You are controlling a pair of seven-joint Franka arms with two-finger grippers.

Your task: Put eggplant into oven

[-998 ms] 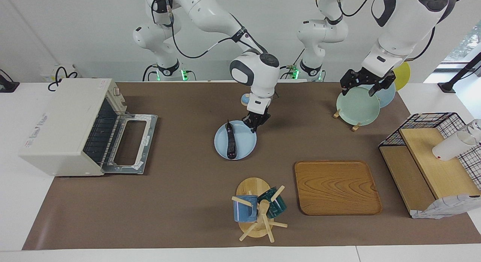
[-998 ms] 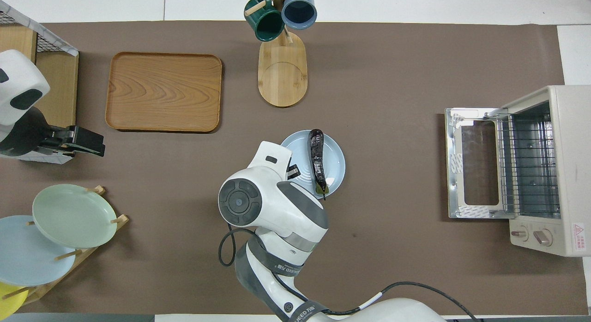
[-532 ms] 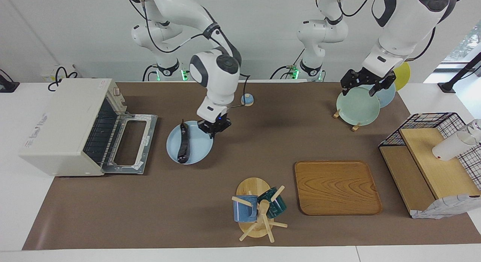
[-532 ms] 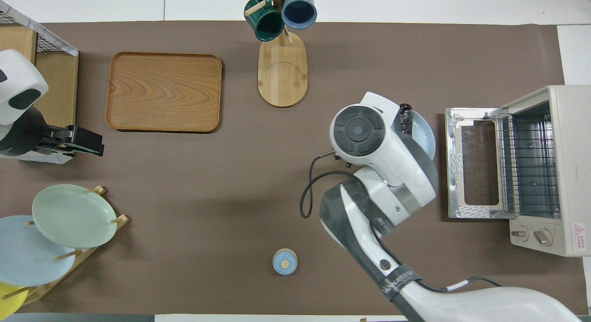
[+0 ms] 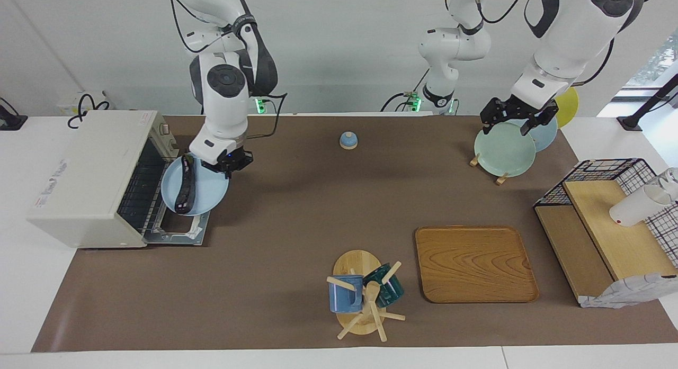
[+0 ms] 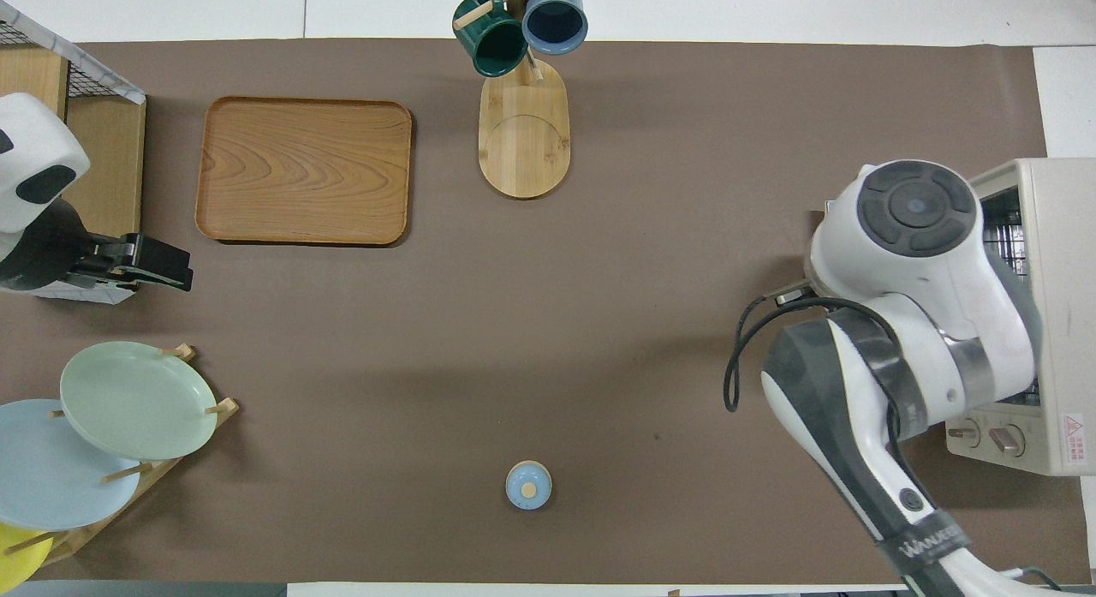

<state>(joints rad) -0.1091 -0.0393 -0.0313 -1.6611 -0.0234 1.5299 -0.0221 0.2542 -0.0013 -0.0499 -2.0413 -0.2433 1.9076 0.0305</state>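
Note:
The dark purple eggplant (image 5: 186, 185) lies on a light blue plate (image 5: 207, 193). My right gripper (image 5: 226, 167) is shut on that plate's rim and holds it up over the oven's dropped-open door (image 5: 183, 232). The cream-white oven (image 5: 90, 173) stands at the right arm's end of the table, and the plate's edge reaches its opening. In the overhead view my right arm's wrist covers the plate, the eggplant and most of the oven (image 6: 1049, 237). My left gripper (image 5: 508, 123) waits open over the plate rack, with nothing in it; the overhead view shows this left gripper (image 6: 163, 267) too.
A small blue lid (image 5: 348, 140) sits near the robots at mid-table. A mug tree (image 5: 363, 295) and a wooden tray (image 5: 474, 263) lie farther out. A rack with a green plate (image 5: 503, 149) and a wire shelf (image 5: 609, 226) with a white cup (image 5: 635, 205) stand at the left arm's end.
My right arm has carried the plate with the eggplant from mid-table to over the oven's open door. The left arm has not moved.

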